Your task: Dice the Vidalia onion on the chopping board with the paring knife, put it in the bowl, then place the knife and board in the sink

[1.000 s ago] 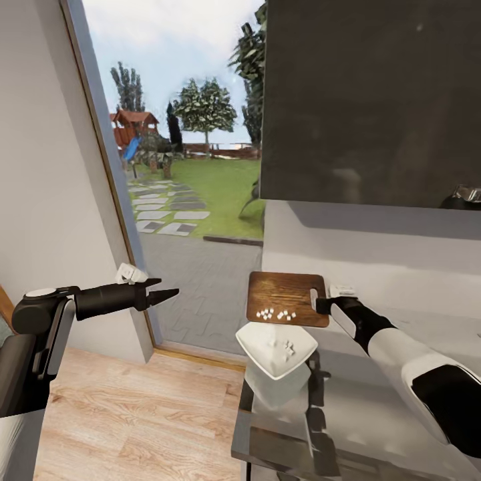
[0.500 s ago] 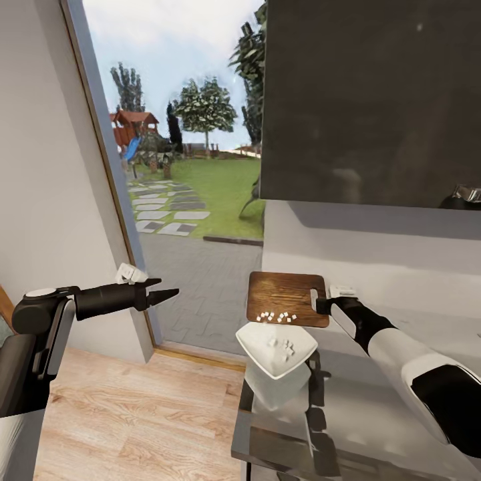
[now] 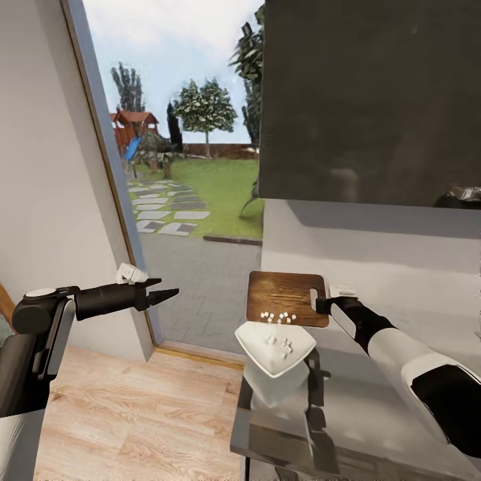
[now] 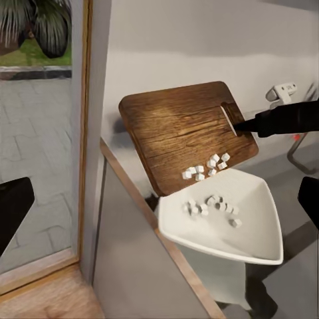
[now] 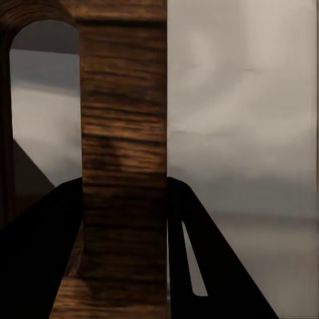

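The right gripper [image 3: 319,304] is closed on the chopping board [image 3: 286,298] at its handle end, holding it tilted above the bowl [image 3: 275,347]; its long axis runs sideways. White cubes [image 3: 277,316] sit at its lower edge. The left gripper [image 3: 167,292] is wide open, holding nothing.

Readable text: none in any view.
Chopping board [image 3: 284,296]: bare wood grain, no brand.
Bowl [image 3: 274,347]: plain white, no mark.
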Tool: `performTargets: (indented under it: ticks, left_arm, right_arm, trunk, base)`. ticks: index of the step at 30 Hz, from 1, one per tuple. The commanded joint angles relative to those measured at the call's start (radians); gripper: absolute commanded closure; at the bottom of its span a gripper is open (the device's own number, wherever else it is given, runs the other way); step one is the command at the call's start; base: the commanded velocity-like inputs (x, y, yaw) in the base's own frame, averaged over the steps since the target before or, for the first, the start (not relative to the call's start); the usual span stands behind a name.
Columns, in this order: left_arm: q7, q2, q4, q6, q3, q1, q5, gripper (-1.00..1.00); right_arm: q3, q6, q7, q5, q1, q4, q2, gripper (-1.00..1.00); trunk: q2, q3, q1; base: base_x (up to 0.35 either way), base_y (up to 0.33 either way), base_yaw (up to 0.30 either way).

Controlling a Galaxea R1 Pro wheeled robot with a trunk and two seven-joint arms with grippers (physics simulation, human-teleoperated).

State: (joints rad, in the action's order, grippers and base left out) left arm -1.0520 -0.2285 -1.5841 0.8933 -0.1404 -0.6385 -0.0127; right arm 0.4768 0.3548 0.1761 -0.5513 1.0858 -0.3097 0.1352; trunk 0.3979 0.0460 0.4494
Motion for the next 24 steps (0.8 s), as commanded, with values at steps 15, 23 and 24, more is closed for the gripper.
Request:
performTargets:
  ticks: [15, 23, 24]
  left_arm:
    - [-0.003, 0.000, 0.000, 0.009, -0.001, -0.001, -0.001, -1.00]
    - [-0.003, 0.000, 0.000, 0.009, -0.001, -0.001, -0.001, -1.00]
    - [-0.003, 0.000, 0.000, 0.009, -0.001, -0.001, -0.001, -1.00]
  right_arm:
    - [0.021, 0.007, 0.010, -0.013, 0.000, -0.008, 0.001, 1.00]
    - [0.035, 0.011, 0.011, -0.013, 0.000, -0.021, 0.001, 1.00]
    - [0.040, 0.011, 0.011, -0.013, 0.000, -0.022, 0.001, 1.00]
  trunk:
    - [0.002, 0.003, 0.001]
    - [0.002, 0.003, 0.001]
    - [0.002, 0.003, 0.001]
  base:
    - [-0.009, -0.004, 0.000]
    - [0.000, 0.000, 0.000]
    - [0.000, 0.000, 0.000]
